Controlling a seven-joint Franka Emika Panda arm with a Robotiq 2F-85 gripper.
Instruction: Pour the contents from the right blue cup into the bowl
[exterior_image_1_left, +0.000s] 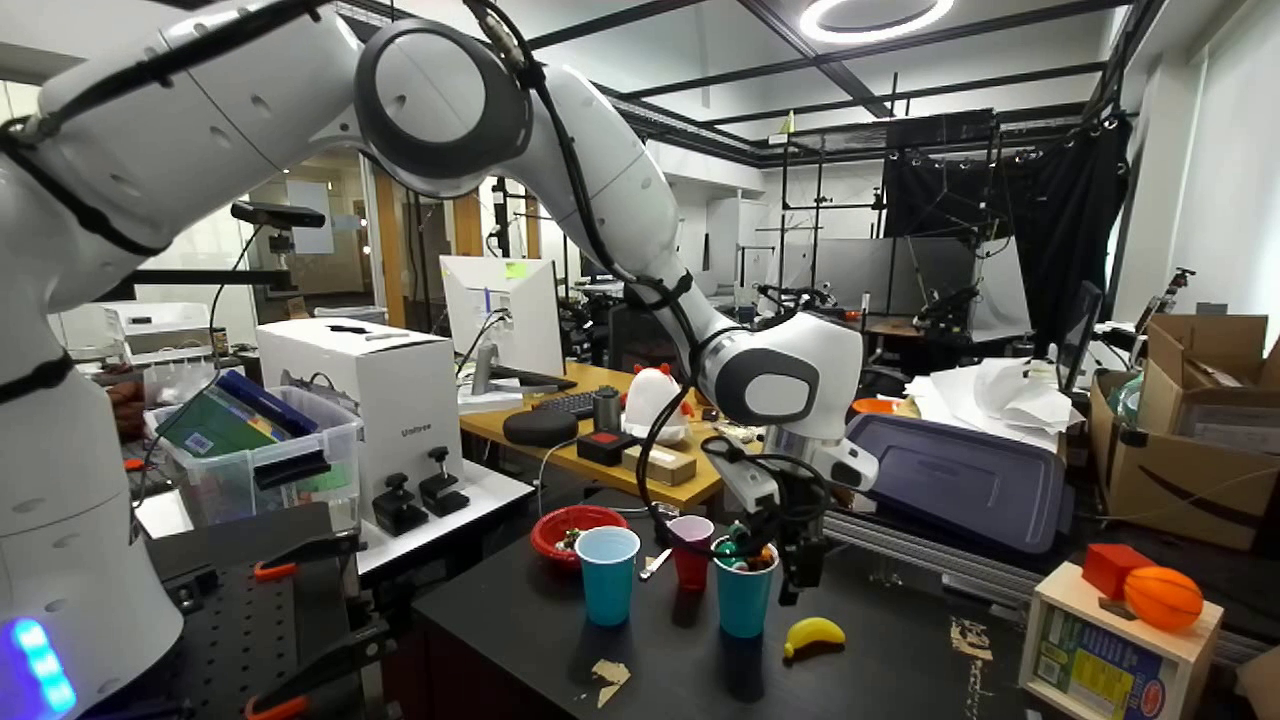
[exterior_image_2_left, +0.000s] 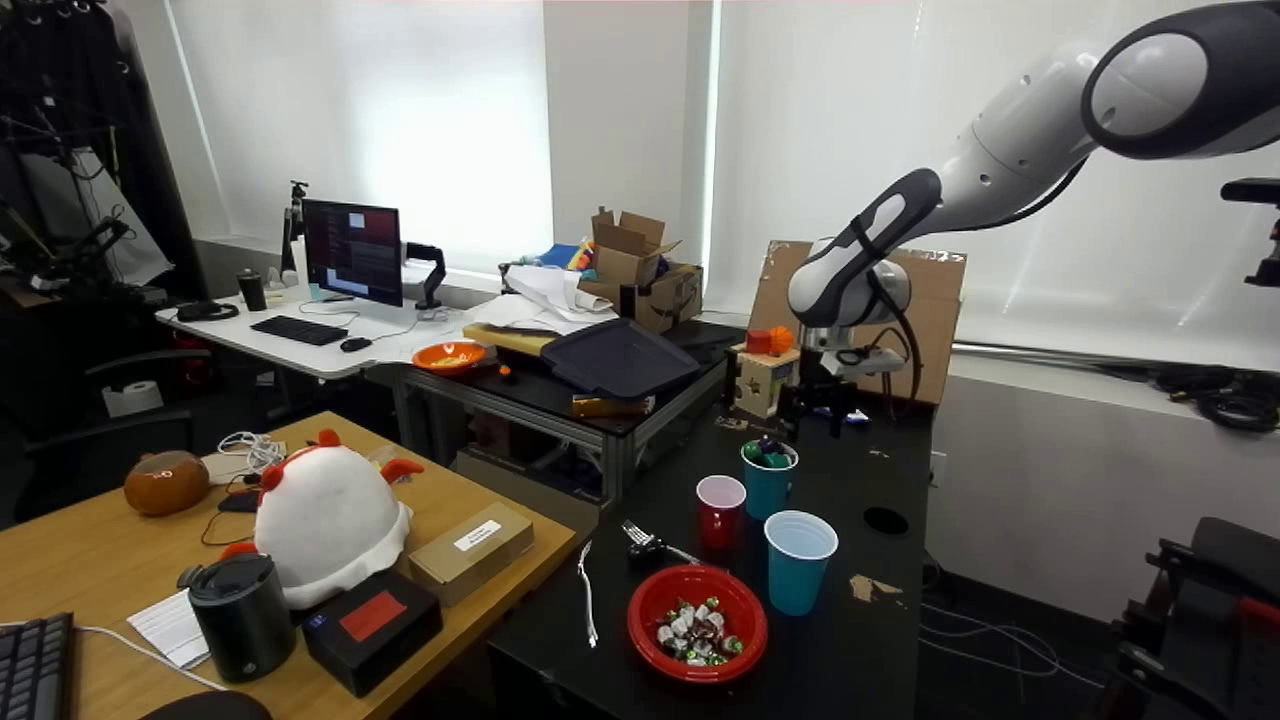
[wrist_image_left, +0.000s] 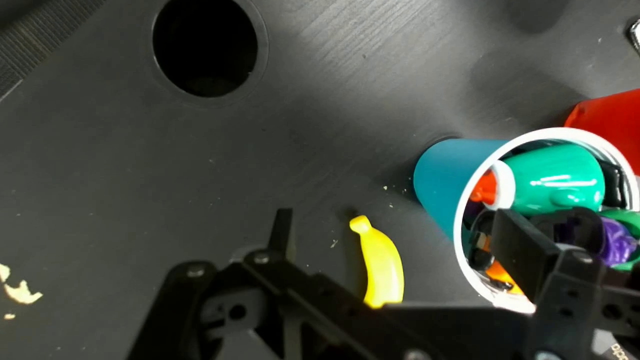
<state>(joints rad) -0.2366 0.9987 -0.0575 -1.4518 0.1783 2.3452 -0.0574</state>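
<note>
The right blue cup (exterior_image_1_left: 742, 605) stands upright on the black table, filled with small coloured toys. It also shows in an exterior view (exterior_image_2_left: 766, 495) and tilted by perspective in the wrist view (wrist_image_left: 445, 172). The red bowl (exterior_image_1_left: 546, 552) sits farther off, beyond the empty blue cup, with wrapped sweets inside; it also shows in an exterior view (exterior_image_2_left: 641, 625). The bowl is out of the wrist view. My gripper (exterior_image_1_left: 800, 582) is open and empty, pointing down beside the right blue cup. In the wrist view my gripper (wrist_image_left: 402, 232) has one finger overlapping the cup's mouth.
A lighter blue cup (exterior_image_1_left: 608, 580) and a red cup (exterior_image_1_left: 692, 560) stand between the right blue cup and the bowl. A yellow toy banana (wrist_image_left: 382, 262) lies beside the right blue cup. Forks (exterior_image_2_left: 588, 600) lie near the bowl. A wooden box (exterior_image_1_left: 1115, 640) stands at the table's end.
</note>
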